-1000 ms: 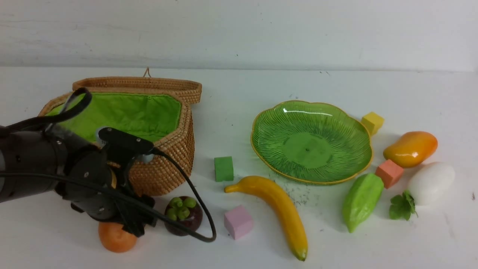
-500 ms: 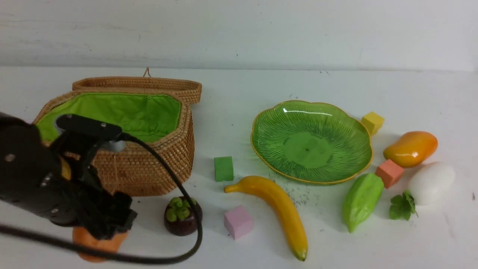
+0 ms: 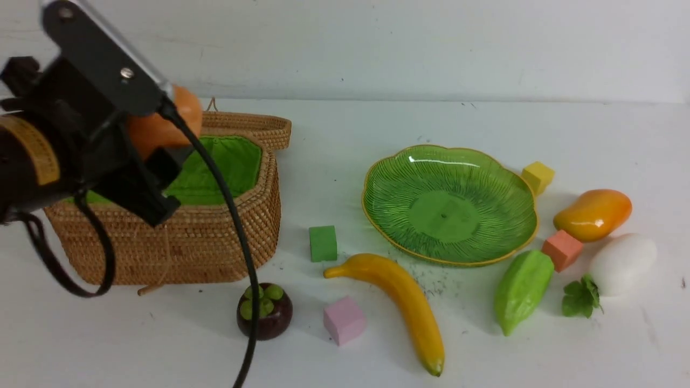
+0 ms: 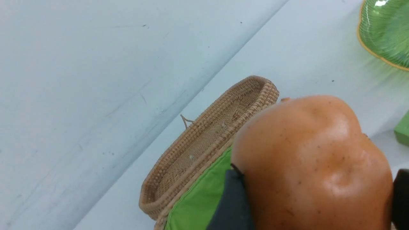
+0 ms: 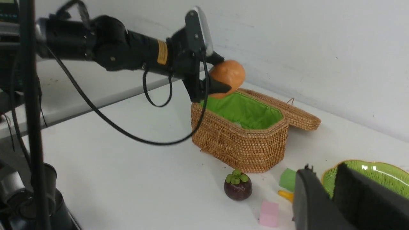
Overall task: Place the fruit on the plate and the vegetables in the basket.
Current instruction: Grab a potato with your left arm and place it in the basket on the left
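My left gripper (image 3: 164,143) is shut on the orange-brown potato (image 3: 161,126) and holds it in the air over the open wicker basket (image 3: 178,248) with its green lining. In the left wrist view the potato (image 4: 313,166) fills the space between the dark fingers (image 4: 230,201). On the table lie the banana (image 3: 404,302), the mangosteen (image 3: 265,311), the mango (image 3: 593,214), the white radish (image 3: 622,264) and the light-green ridged piece (image 3: 522,288). The green plate (image 3: 450,205) holds nothing. My right gripper (image 5: 324,171), only slightly open and holding nothing, is held high up, away from the plate (image 5: 377,175).
The basket's lid (image 3: 242,123) lies folded back behind it. Foam cubes sit among the produce: green (image 3: 323,243), pink (image 3: 344,319), salmon (image 3: 561,249) and yellow (image 3: 538,176). A cable (image 3: 237,253) hangs from the left arm, down in front of the basket.
The left gripper has lifted the potato from the table in front of the basket up to above the basket's opening. Nothing else on the table has moved.
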